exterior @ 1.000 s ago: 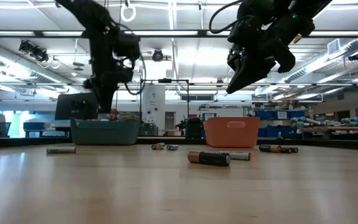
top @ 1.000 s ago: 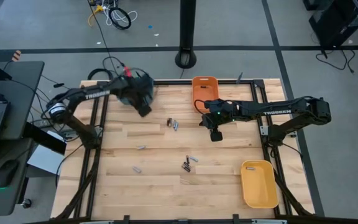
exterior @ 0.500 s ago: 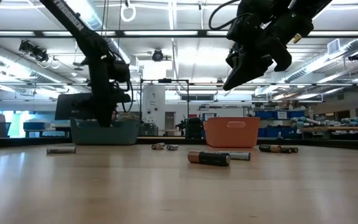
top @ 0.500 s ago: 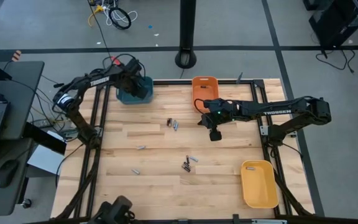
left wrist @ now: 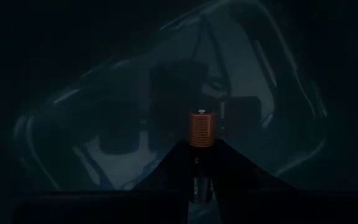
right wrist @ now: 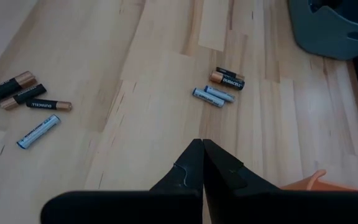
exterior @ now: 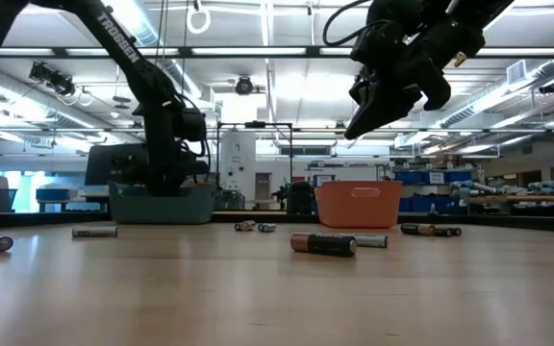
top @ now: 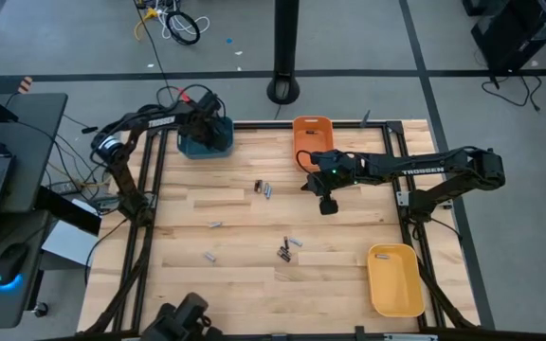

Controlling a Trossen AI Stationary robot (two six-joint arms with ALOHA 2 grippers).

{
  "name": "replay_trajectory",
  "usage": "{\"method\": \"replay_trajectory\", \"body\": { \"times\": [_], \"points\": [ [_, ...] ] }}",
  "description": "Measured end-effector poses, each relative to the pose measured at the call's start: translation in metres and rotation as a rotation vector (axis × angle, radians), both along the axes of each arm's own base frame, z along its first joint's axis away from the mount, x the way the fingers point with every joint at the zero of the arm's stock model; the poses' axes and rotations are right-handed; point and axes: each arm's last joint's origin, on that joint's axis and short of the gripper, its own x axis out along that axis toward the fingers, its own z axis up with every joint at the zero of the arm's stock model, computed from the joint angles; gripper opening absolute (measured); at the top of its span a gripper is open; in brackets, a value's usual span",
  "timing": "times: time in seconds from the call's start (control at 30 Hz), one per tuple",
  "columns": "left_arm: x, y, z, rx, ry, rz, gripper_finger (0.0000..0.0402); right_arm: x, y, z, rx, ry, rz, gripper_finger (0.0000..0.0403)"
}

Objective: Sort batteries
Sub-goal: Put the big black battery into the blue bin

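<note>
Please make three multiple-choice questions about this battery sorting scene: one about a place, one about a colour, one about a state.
1. Where is the left claw?
A. over the teal bin
B. over the yellow bin
C. over the orange bin

2. What colour is the bin at the table's near right corner?
A. teal
B. yellow
C. orange

3. What state is the left claw in?
A. open, empty
B. shut, empty
C. shut on a battery

Answers: 1 A, the high view shows it above the teal bin. 2 B, the high view shows yellow there. 3 C, the left wrist view shows a copper-topped battery between its fingers.
</note>
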Motion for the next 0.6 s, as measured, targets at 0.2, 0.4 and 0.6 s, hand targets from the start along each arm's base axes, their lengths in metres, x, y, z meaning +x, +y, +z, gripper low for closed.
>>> {"method": "replay_trajectory", "body": {
  "times": [0.2, 0.4, 0.6],
  "points": [
    [0.002, 0.002, -0.009, -0.011, 0.014, 0.001, 0.0054, 0.0, 0.0, 0.0, 0.0, 0.0, 0.0, 0.0011],
    [0.004, 0.005, -0.012, 0.008, 0.01, -0.023, 0.0055, 0.0, 0.0, 0.0, 0.0, 0.0, 0.0, 0.0011],
    [0.004, 0.006, -0.011, 0.045, 0.035, -0.04, 0.0072, 0.0, 0.0, 0.0, 0.0, 0.0, 0.0, 0.0011]
  ]
}}
